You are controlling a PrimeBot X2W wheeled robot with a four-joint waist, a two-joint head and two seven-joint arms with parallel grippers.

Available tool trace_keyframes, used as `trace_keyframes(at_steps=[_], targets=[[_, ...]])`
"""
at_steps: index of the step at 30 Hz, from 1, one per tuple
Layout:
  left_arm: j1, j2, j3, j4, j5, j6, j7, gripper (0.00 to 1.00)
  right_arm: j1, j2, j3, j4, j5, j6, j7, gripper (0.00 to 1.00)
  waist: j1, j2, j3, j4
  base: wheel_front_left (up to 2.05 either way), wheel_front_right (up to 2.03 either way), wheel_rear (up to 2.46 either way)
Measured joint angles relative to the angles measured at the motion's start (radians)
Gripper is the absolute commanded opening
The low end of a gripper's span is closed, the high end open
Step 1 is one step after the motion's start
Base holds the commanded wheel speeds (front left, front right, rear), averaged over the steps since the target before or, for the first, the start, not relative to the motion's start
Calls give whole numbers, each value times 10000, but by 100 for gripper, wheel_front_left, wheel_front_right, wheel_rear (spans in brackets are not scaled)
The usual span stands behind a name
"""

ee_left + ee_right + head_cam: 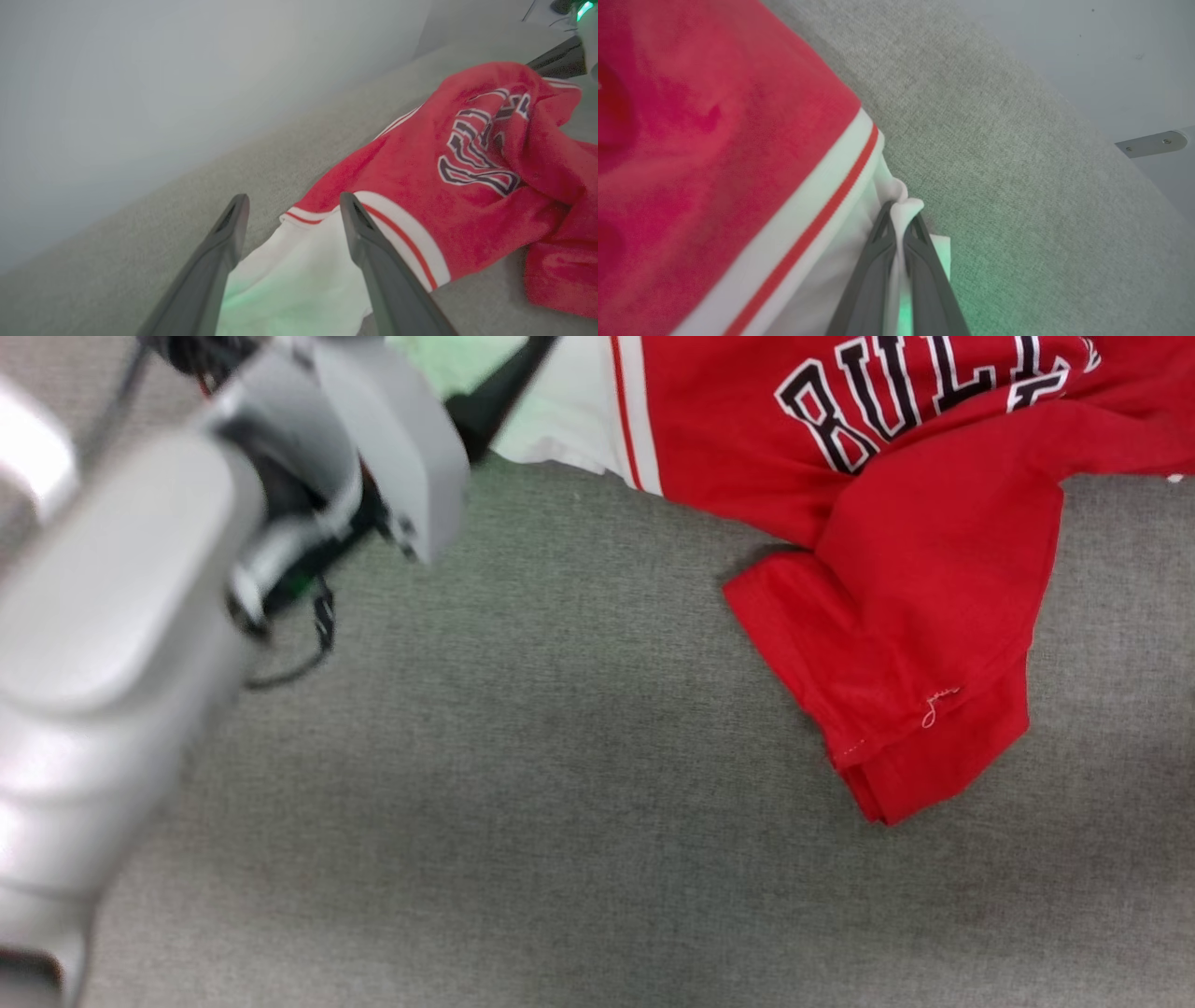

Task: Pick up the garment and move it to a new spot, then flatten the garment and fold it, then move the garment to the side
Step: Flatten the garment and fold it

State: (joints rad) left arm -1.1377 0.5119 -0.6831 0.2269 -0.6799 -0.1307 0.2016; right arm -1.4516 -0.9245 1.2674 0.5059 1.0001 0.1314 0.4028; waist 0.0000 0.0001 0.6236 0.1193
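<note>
The garment, a red jersey with black-and-white lettering, lies crumpled at the upper right of the grey surface, one red fold reaching toward me. Its white panel with a red stripe sits at the top centre. My left gripper is open, its fingers straddling the white panel without closing on it. In the head view one dark finger of that arm points at the panel. My right gripper is shut on a pinched fold of the garment's white edge, beside the red body.
A grey woven cloth surface spreads under everything. My pale left forearm covers the left of the head view. A pale wall rises behind the surface. A metal bracket shows past the surface's edge.
</note>
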Motion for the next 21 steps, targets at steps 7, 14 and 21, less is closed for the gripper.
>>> trace_keyframes(at_steps=[7,14,21], targets=[[-2336,280,-1933,2410,-2602,2,2838,100,-342,332,8,-105,-17,-2,-54,0,0,0,292,-328,0,0,0],[-3105,360,-2863,3145,-4740,2,4474,100,-500,548,-33,-270,-232,-8,21,0,0,0,550,-631,0,0,0],[-3430,610,-3710,2769,-5674,35,4801,0,-549,633,-42,-234,-314,-8,-123,0,0,-1,631,-706,0,0,0]])
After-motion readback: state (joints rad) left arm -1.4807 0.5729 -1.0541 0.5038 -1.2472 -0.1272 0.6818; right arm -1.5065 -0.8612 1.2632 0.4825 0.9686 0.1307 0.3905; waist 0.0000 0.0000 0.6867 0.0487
